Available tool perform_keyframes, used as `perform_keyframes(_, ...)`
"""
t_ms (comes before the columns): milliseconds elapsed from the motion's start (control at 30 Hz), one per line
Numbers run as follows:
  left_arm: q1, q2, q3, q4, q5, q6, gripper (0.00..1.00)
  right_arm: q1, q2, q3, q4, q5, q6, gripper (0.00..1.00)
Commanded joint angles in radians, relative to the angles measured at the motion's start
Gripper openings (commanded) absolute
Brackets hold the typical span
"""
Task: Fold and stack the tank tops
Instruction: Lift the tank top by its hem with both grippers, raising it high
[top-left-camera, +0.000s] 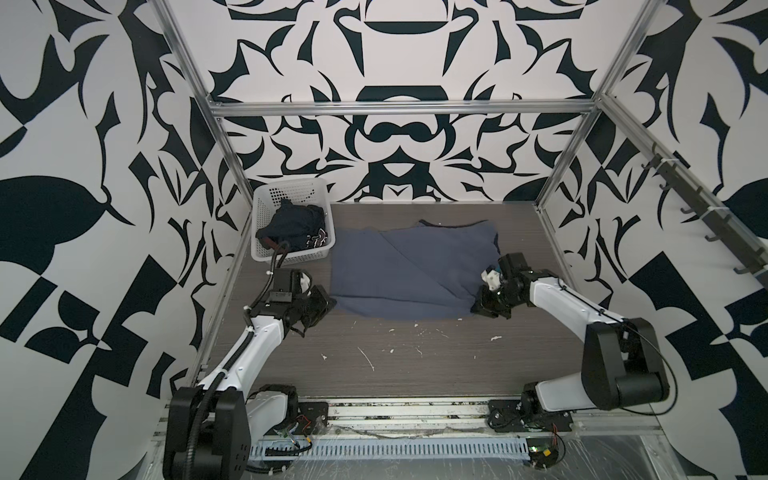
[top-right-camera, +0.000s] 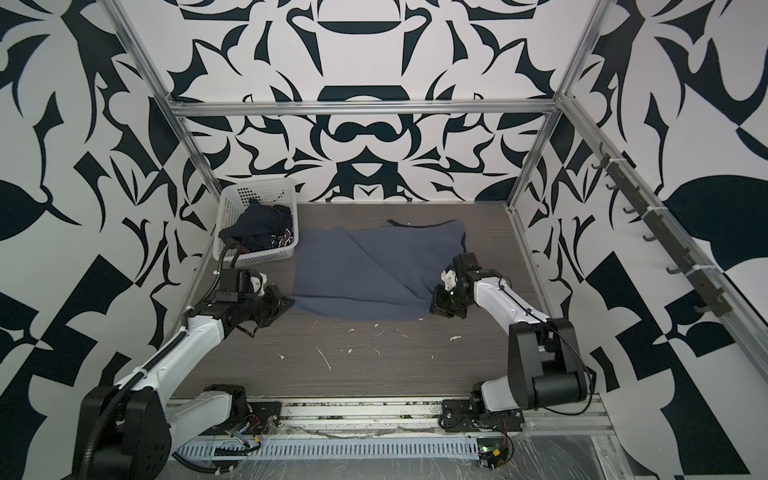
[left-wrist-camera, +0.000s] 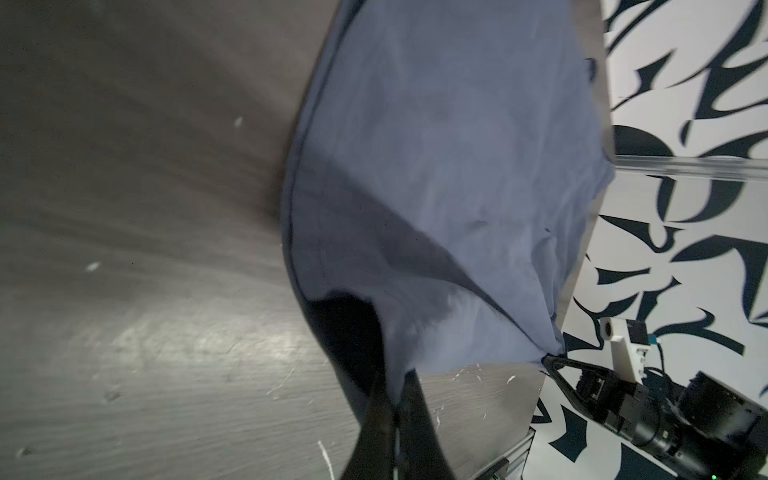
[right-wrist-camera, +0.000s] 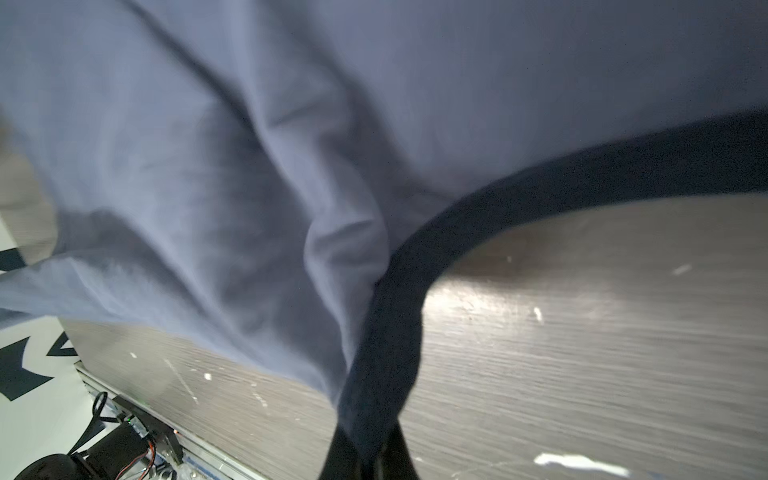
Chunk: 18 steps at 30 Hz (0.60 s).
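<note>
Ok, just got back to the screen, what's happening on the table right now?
Both arms are on the slate-blue tank top, spread on the table with a diagonal fold showing. The left claw is shut on its near left corner, the right claw on its near right corner, and that near edge looks slightly lifted. The navy tank top sits bunched in the white basket, far left, not yet folded.

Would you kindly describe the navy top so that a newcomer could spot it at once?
At the far left corner of the wood-grain table stands a white perforated basket. The navy top lies crumpled inside it, unlike the paler slate-blue top spread on the table, and shows white lettering.
</note>
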Motion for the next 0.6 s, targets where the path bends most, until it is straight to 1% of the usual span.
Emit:
perform_keyframes(0, 0.006, 0.049, 0.068, 0.133, -0.012, -0.050, 0.00, -0.005, -0.038, 0.061, 0.113, -0.018, 0.038, 0.00)
perform_keyframes(33, 0.006, 0.070, 0.110, 0.137, -0.011, -0.035, 0.00, -0.004, -0.042, 0.098, 0.099, -0.009, 0.030, 0.00)
perform_keyframes(133, 0.006, 0.166, 0.298, 0.116, -0.032, 0.007, 0.00, -0.015, -0.027, 0.297, 0.029, 0.058, -0.004, 0.00)
perform_keyframes(233, 0.007, 0.291, 0.561, 0.044, -0.056, 0.051, 0.00, -0.047, 0.042, 0.541, -0.025, 0.089, -0.018, 0.00)
perform_keyframes(300, 0.010, 0.379, 0.745, 0.007, -0.037, 0.054, 0.00, -0.066, 0.095, 0.721, -0.076, 0.107, -0.023, 0.00)
perform_keyframes(333, 0.012, 0.400, 0.810, -0.005, -0.029, 0.057, 0.00, -0.068, 0.107, 0.788, -0.101, 0.124, -0.029, 0.00)
perform_keyframes(400, 0.011, 0.411, 0.922, -0.014, -0.032, 0.056, 0.00, -0.069, 0.113, 0.926, -0.161, 0.162, -0.037, 0.00)
perform_keyframes(433, 0.012, 0.404, 0.954, -0.015, -0.033, 0.059, 0.00, -0.068, 0.112, 0.980, -0.188, 0.169, -0.043, 0.00)
perform_keyframes(500, 0.012, 0.368, 0.998, -0.010, -0.026, 0.076, 0.00, -0.069, 0.097, 1.077, -0.243, 0.171, -0.060, 0.00)
perform_keyframes(567, 0.012, 0.316, 1.006, -0.006, -0.017, 0.099, 0.00, -0.069, 0.065, 1.134, -0.285, 0.162, -0.076, 0.00)
